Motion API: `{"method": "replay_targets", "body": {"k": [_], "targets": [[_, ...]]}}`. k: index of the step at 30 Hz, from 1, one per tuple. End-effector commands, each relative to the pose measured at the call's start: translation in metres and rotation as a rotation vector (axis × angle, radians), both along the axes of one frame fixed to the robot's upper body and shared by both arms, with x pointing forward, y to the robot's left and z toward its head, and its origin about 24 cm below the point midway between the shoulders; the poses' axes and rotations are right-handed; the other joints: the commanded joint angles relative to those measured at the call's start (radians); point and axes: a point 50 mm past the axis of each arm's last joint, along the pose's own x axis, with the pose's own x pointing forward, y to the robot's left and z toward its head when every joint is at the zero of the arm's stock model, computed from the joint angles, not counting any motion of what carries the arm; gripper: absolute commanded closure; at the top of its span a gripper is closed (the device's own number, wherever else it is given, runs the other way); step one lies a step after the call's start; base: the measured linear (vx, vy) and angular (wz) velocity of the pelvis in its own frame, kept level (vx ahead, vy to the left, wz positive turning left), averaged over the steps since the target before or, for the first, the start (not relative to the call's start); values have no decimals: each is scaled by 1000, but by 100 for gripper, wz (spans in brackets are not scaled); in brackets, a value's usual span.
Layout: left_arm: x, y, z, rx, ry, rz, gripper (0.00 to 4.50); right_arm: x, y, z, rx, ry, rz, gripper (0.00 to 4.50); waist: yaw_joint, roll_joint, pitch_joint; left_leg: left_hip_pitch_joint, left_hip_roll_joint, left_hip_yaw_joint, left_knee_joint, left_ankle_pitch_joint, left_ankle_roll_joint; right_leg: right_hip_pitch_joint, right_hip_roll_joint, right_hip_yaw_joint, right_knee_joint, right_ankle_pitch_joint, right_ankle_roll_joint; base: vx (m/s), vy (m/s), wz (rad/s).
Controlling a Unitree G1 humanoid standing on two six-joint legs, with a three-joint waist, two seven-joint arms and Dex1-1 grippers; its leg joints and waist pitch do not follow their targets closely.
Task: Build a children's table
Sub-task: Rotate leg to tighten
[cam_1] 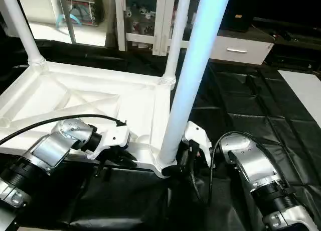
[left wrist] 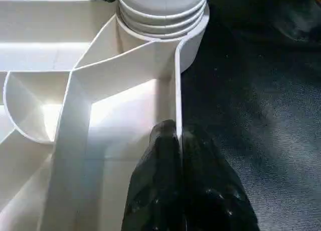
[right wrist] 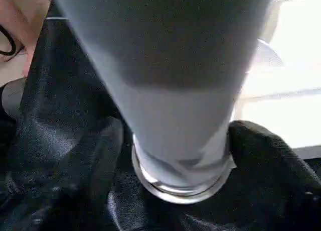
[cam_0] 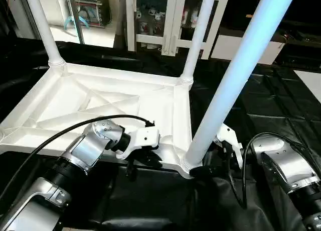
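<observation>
Item: table top (cam_0: 75, 98), upside down on the black sheet (cam_0: 281, 100), 3 legs upright in corner sockets. Your left gripper (left wrist: 175, 155) is pinched on the near rim wall, likely to steady the top. Your right gripper (cam_0: 215, 163) straddles the base of the nearest leg (cam_0: 225, 85); grip or gap, you cannot tell.

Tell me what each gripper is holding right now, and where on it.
The left gripper pinches the tabletop's near rim wall. The right gripper brackets the near leg's base at its socket, grip uncertain.
</observation>
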Motion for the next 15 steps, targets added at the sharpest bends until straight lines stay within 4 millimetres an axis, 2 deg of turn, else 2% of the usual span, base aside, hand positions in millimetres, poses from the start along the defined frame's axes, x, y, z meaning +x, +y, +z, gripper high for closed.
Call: {"method": "replay_targets", "body": {"k": [1,3,7,11,15], "targets": [[-10,-3,-18,70,64,-39,450,-1,3,2,-4,17,51,126,-1,-1,-50,14,66,-25,-74,-184,29,39,-66,47,-56,-161,-240,0,0,0],[-10,-2,-18,72,65,-38,450,-2,3,1,-7,22,55,161,1,2,-50,14,66,-26,-74,-179,29,39,-66,47,-54,-157,-240,0,0,0],[-10,-2,-18,76,66,-33,450,-4,2,-1,-20,44,76,193,3,0,-50,14,66,-25,-73,-179,32,39,-67,47,-54,-159,-241,0,0,0],[-11,-1,-19,82,72,-31,450,-6,3,-3,-22,56,86,205,5,1,-51,14,66,-25,-72,-169,33,39,-67,47,-52,-151,-242,0,0,0],[-7,-1,-21,82,58,32,450,0,4,-10,-37,15,-3,212,5,0,-49,14,65,-26,-73,-184,27,39,-68,47,-56,-176,-237,0,0,0]]}}
